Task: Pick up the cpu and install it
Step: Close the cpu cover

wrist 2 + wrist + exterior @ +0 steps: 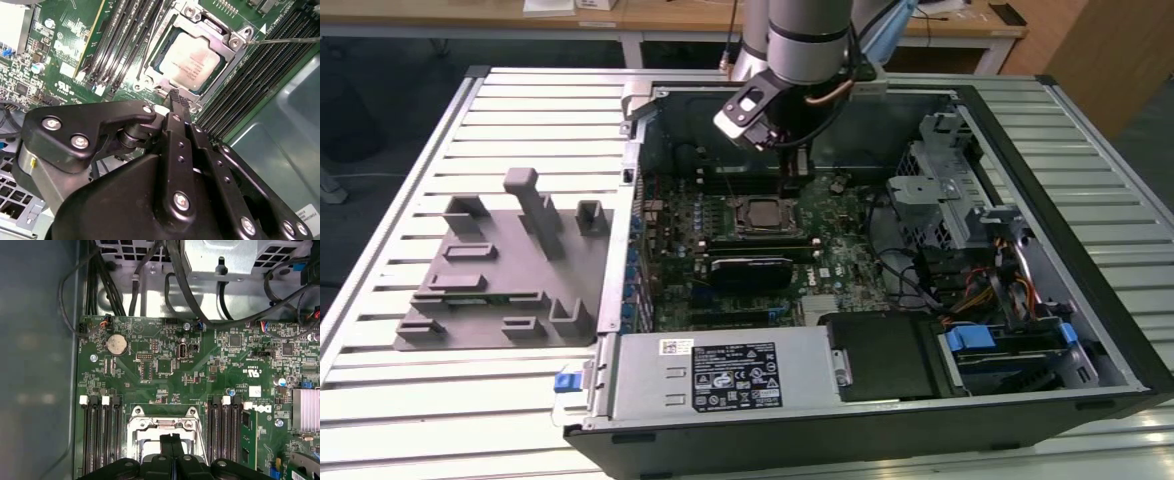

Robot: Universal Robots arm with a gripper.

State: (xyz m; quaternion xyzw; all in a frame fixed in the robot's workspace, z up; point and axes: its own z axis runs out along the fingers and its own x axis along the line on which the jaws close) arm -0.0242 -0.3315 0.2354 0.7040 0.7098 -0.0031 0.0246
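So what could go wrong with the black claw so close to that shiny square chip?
1. The black gripper hangs close by the pale silver square cpu, which lies in its metal socket frame. A clumsy push could scratch the cpu or tilt it.
2. The thin metal lever sticks out next to the frame, and the gripper might snag it.
3. The long black memory slots sit close on both sides and could get bumped.

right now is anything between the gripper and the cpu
Nothing visible does. In the second wrist view the cpu lies in the socket with its top bare. The shut gripper hangs close by its edge, with no cable or other part between them.
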